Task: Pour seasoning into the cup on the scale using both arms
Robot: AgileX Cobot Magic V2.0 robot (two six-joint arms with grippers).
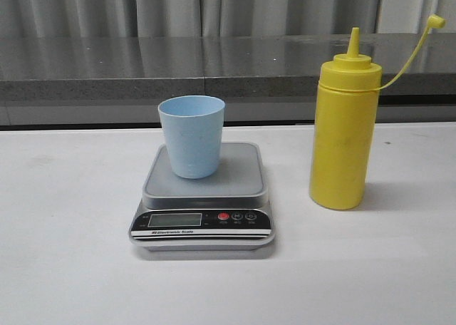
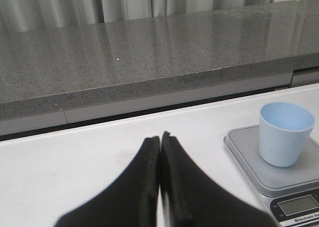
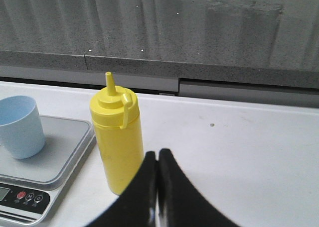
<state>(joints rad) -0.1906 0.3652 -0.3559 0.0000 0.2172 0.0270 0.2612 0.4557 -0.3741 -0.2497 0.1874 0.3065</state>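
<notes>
The pale blue cup (image 1: 191, 135) stands upright on the grey platform of the scale (image 1: 204, 197), mid-table. To its right the yellow seasoning bottle (image 1: 343, 136) stands upright, nozzle uncapped, its cap hanging on the tether. Neither arm shows in the front view. In the left wrist view my left gripper (image 2: 160, 137) is shut and empty, apart from the cup (image 2: 284, 134) and the scale (image 2: 249, 162). In the right wrist view my right gripper (image 3: 157, 153) is shut and empty, short of the bottle (image 3: 117, 137), with the cup (image 3: 19, 126) on the scale (image 3: 65, 152) beyond.
A grey stone ledge (image 1: 178, 72) runs along the back of the white table (image 1: 64, 218), with curtains behind it.
</notes>
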